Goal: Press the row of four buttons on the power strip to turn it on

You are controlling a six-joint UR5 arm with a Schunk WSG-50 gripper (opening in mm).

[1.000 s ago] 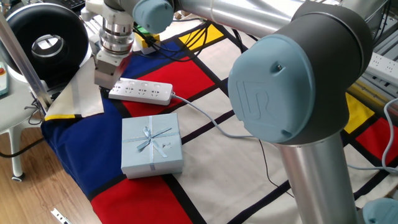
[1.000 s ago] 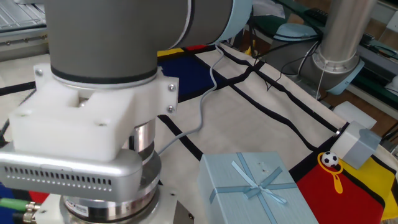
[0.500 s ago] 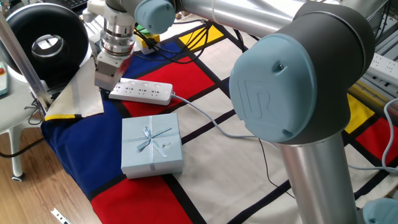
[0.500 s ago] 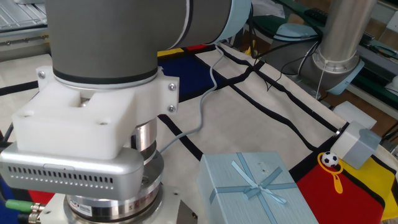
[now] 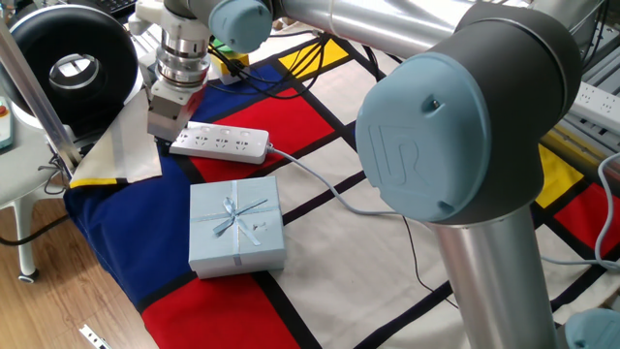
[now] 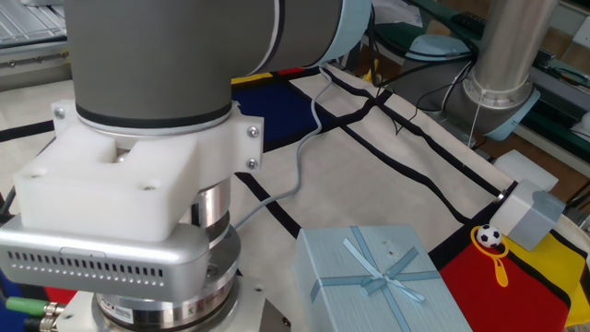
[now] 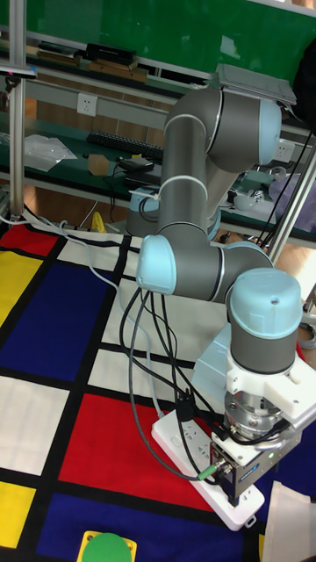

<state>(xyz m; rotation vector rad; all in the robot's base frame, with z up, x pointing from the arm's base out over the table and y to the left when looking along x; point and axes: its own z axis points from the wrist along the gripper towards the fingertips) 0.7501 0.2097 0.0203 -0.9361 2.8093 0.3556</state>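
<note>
The power strip (image 5: 220, 142) lies on the coloured checked cloth (image 5: 320, 208), just behind the pale blue gift box (image 5: 235, 225), and its grey cable (image 5: 334, 189) runs away to the right side in one fixed view. The gripper (image 5: 165, 124) stands over the left end of the strip, very close to it, and its fingers are open, but I cannot tell if they touch the strip.
</note>
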